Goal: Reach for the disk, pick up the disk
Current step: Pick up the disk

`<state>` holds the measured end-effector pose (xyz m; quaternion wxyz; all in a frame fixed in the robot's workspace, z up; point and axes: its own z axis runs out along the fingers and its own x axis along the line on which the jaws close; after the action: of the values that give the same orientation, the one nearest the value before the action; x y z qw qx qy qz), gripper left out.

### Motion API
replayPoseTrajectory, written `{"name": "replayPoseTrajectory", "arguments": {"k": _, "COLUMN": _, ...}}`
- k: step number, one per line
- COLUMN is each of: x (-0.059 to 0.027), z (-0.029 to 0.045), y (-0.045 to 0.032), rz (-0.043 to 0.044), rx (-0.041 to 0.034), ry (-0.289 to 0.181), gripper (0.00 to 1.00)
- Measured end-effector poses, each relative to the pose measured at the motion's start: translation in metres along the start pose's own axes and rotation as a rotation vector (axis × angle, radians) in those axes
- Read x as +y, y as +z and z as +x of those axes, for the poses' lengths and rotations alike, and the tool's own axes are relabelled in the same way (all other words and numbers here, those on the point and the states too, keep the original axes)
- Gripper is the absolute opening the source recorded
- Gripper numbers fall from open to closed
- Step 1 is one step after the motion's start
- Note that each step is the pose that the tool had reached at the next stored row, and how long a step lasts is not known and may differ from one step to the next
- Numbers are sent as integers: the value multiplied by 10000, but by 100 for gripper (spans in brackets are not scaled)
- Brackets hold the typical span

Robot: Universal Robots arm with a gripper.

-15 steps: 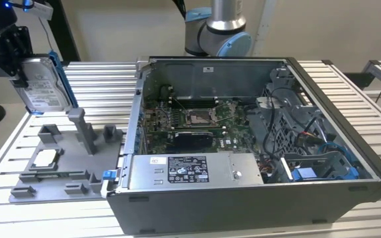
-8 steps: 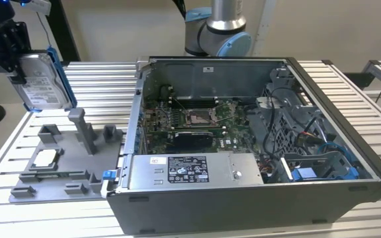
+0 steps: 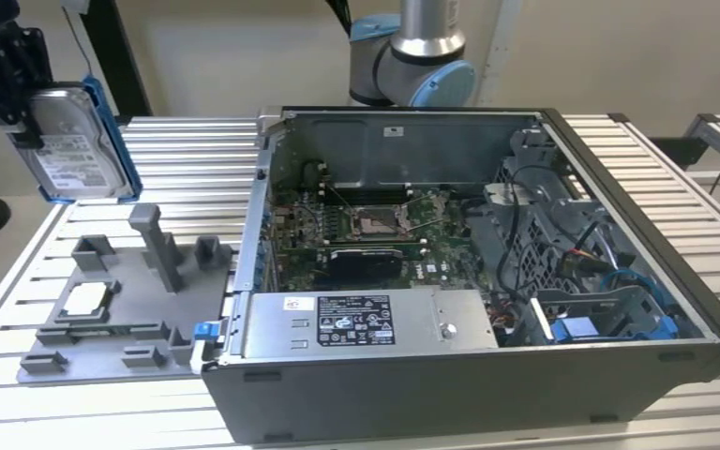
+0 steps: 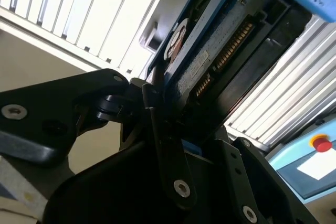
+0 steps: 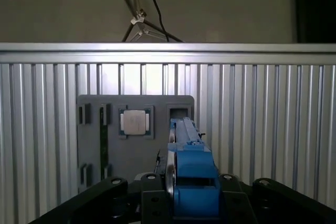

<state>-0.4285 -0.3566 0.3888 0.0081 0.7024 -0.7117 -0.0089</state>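
Disk (image 3: 75, 150) sits clamped between my gripper's (image 5: 184, 203) closed fingers (image 5: 152, 202), tray (image 3: 123, 314) well below them; pick-up looks done, I judge, calling only for a steady hold.

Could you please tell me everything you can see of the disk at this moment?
The disk is a flat silver-grey metal drive with a white printed label, edged by a bright blue plastic bracket. It hangs on edge in the air above the grey fixture tray at the exterior view's left. The black gripper is shut on it; nothing else touches it.
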Motion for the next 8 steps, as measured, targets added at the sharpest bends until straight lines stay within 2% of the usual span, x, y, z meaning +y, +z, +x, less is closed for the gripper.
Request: {"name": "replayPoseTrajectory", "arguments": {"k": 8, "x": 4, "z": 0, "y": -176, "rz": 1, "rx": 0, "ry": -1, "gripper": 0}}
